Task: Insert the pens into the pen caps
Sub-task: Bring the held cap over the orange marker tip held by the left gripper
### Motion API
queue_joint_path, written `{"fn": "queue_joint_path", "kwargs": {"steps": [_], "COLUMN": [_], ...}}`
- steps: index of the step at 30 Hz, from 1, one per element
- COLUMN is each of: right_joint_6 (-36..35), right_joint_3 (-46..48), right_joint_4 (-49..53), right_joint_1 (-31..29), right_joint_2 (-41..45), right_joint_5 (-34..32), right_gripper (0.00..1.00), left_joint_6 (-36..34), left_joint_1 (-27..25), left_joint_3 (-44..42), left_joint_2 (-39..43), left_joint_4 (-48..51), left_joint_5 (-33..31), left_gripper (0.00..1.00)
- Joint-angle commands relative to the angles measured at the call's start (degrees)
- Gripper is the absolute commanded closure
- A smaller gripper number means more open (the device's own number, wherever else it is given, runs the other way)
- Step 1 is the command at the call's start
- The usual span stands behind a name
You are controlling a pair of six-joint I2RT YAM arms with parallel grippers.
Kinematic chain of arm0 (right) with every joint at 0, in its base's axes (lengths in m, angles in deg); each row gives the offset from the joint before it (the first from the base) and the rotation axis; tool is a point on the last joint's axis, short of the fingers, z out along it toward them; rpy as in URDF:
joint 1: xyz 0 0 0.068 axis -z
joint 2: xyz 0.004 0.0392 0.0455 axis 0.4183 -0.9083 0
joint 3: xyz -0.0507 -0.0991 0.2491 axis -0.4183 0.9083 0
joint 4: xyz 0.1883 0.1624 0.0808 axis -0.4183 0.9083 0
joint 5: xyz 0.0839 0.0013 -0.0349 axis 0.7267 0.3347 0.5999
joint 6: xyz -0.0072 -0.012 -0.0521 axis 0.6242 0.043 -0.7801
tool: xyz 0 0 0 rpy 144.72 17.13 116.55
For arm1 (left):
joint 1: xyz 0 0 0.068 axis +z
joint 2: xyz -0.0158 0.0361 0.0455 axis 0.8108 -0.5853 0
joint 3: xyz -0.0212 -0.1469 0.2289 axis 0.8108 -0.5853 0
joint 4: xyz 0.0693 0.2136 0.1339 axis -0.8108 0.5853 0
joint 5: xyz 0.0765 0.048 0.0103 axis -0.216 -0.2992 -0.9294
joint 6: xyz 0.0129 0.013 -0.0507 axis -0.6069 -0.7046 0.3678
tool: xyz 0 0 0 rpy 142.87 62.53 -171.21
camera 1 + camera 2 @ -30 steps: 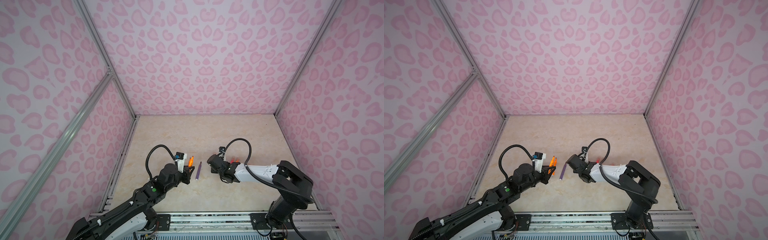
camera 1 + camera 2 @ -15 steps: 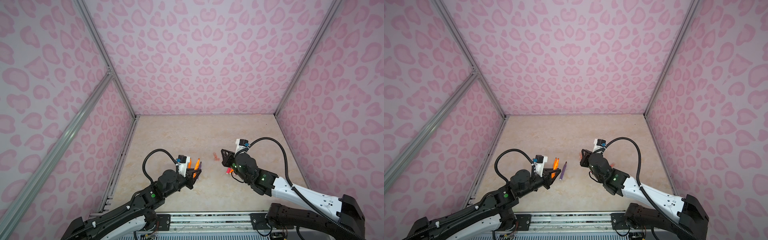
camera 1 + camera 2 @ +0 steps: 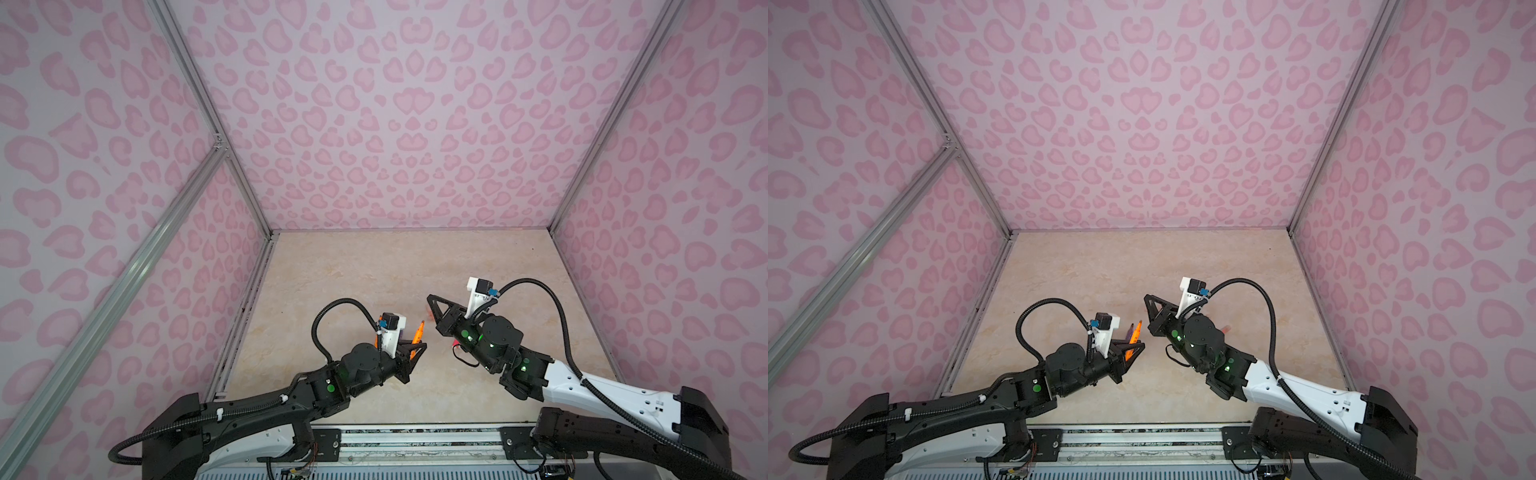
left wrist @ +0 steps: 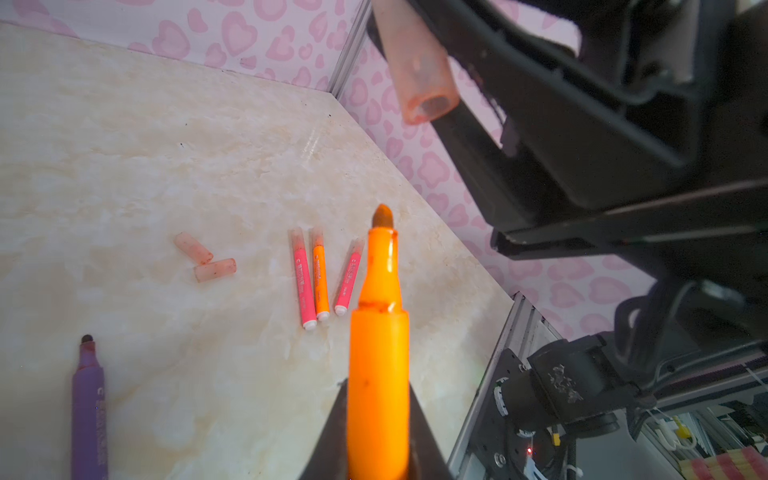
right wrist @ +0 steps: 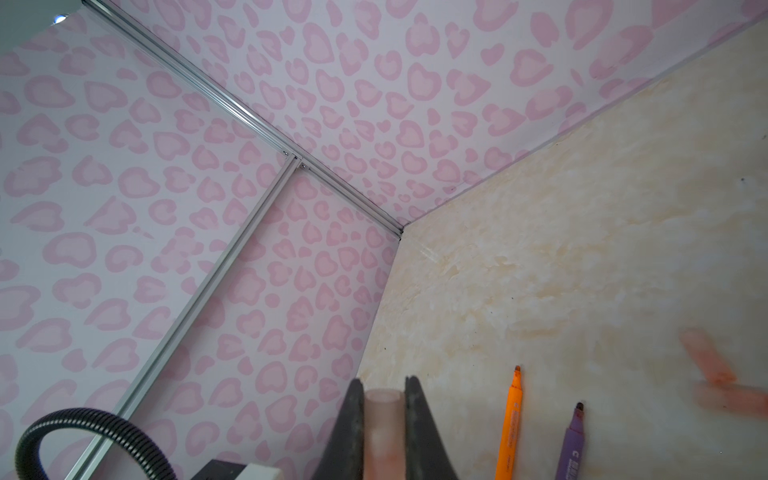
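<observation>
Two pincers, both clamped: left pincer (image 4: 377,388) on one orange pen (image 4: 378,332), right pincer (image 5: 382,388) on one pen cap (image 5: 383,419). Beyond the left lie two loose caps (image 4: 215,269), three seemingly capped pens (image 4: 320,278), one purple pen (image 4: 88,407), another orange pen (image 5: 509,424).

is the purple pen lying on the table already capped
No, the purple pen lies with its dark tip bare and uncovered.
</observation>
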State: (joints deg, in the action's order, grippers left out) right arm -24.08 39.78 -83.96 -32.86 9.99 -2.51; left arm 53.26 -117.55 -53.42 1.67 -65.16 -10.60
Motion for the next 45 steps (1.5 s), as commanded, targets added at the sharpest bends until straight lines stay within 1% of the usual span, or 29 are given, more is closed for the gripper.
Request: {"fn": "queue_joint_path", "kwargs": {"steps": [1,9,25,34,40,45], "right_joint_6": [0.5,1.0,1.4,1.6,1.6,1.2], "right_joint_3": [0.6,1.4,2.2,3.3,4.7,6.6], "right_joint_4": [-3.1,-3.4,-5.1,-6.8,-7.7,-11.1], "right_joint_1": [-0.4,-0.3,-0.9,-3.1,-4.3,-5.2], "right_joint_2": [-0.8,-1.2,-2.7,-2.9,-2.4,-2.8], "right_joint_5": [-1.5,-2.3,-1.3,-2.0,-3.1,-3.3], "right_gripper": [0.95,0.95,0.95,0.96,0.96,0.95], "left_joint_6": [0.2,0.2,-0.3,-0.2,0.2,0.8], "left_joint_1": [-0.1,-0.3,-0.4,-0.4,-0.3,-0.3], "left_joint_3": [1.0,0.9,1.5,2.3,2.1,2.4], "left_joint_2": [-0.8,-0.4,-0.7,-1.8,-1.3,-0.3], "left_joint_4": [-3.7,-3.6,-3.3,-3.2,-3.1,-3.2], "left_joint_5": [-1.1,-2.1,-2.4,-2.9,-4.4,-4.4], "left_gripper": [0.97,0.97,0.97,0.97,0.97,0.97]}}
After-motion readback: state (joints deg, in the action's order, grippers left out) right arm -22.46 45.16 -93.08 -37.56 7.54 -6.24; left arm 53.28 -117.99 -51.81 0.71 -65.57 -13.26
